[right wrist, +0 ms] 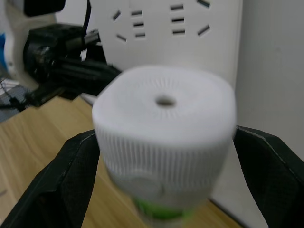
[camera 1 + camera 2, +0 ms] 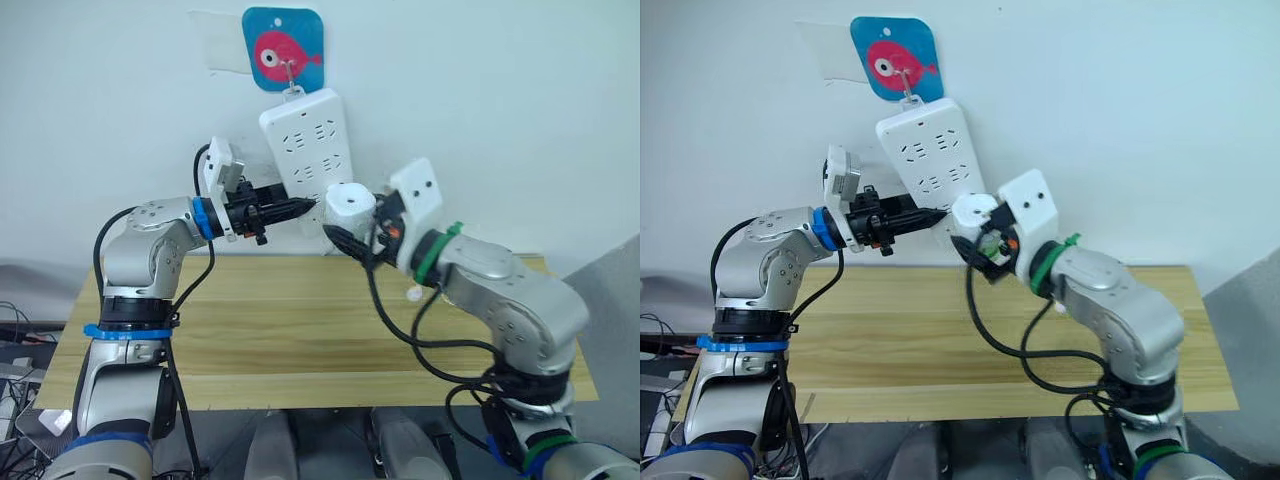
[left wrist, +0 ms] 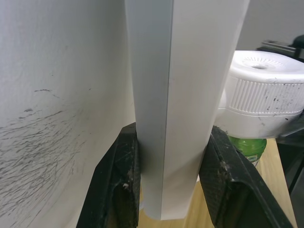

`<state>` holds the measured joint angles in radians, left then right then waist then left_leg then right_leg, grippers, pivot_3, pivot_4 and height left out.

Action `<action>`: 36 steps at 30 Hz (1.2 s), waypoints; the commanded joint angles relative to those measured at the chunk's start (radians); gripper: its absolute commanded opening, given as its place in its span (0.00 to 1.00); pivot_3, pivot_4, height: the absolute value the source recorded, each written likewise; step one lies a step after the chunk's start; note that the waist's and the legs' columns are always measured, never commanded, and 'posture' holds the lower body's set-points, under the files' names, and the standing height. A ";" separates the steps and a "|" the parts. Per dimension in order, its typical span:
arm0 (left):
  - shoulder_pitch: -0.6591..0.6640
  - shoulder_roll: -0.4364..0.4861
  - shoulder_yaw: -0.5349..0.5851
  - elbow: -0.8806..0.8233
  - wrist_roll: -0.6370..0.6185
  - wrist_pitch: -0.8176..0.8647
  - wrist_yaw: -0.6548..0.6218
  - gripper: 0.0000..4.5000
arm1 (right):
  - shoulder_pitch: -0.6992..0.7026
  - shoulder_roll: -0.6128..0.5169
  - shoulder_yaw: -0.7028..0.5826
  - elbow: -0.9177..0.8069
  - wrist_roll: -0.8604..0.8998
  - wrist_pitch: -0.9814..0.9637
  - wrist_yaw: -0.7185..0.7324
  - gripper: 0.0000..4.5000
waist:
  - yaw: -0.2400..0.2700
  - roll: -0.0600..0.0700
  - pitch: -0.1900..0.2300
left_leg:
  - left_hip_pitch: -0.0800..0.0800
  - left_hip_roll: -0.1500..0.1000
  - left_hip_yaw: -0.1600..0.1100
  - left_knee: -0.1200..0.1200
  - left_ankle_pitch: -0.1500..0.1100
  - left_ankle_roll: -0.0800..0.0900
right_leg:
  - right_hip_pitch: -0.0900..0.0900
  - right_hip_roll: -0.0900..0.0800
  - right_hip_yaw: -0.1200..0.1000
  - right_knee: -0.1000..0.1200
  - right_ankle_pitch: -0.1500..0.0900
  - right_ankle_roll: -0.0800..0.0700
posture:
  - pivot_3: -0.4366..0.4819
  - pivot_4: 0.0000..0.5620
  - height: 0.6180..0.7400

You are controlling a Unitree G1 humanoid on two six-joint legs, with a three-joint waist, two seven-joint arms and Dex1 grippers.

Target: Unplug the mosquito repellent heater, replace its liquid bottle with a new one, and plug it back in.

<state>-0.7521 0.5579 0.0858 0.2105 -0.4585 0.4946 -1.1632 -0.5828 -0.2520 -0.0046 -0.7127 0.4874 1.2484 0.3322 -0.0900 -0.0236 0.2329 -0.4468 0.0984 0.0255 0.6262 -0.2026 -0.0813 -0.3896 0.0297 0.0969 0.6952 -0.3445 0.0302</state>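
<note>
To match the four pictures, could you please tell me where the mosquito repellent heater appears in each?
Left eye: heater centre, at the power strip's lower end.
Right eye: centre, below the strip.
Left wrist: right edge, beside the strip's edge.
Right wrist: centre.
Shared landmark: the strip.

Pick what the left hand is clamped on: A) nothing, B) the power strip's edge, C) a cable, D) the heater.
B: in the left wrist view the left hand's fingers press both sides of the power strip, while the heater sits beside it.
</note>
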 commanded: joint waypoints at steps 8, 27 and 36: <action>-0.034 0.042 -0.003 0.119 0.034 -0.083 -0.032 0.62 | 0.112 -0.143 -0.008 -0.036 0.161 -0.225 0.255 0.64 | -0.013 0.000 0.000 | 0.001 0.000 0.000 0.003 0.000 0.000 | 0.000 0.001 0.000 0.003 0.000 0.000 | 0.32 0.37 1.00; 0.322 0.312 0.135 -0.370 -0.134 0.089 -0.046 1.00 | 0.079 -0.107 0.227 0.182 0.017 -0.514 0.279 0.01 | 0.025 0.000 0.000 | 0.002 0.002 -0.001 0.003 0.000 0.000 | 0.000 0.001 0.000 0.004 0.000 0.000 | 0.45 0.40 1.00; 0.374 0.348 0.181 -0.479 -0.218 0.187 0.012 1.00 | 0.040 -0.026 0.269 0.267 -0.050 -0.556 0.233 0.01 | 0.041 -0.001 0.001 | 0.002 0.002 -0.001 0.003 0.000 0.000 | 0.000 0.001 0.000 0.005 0.000 0.000 | 0.47 0.39 1.00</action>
<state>-0.3823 0.8879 0.2325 -0.2427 -0.6593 0.6791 -1.1607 -0.5301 -0.2854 0.2609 -0.4367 0.4498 0.7186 0.5784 -0.0489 -0.0244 0.2336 -0.4447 0.0999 0.0245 0.6294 -0.2025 -0.0813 -0.3893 0.0312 0.0966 0.7002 -0.3446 0.0299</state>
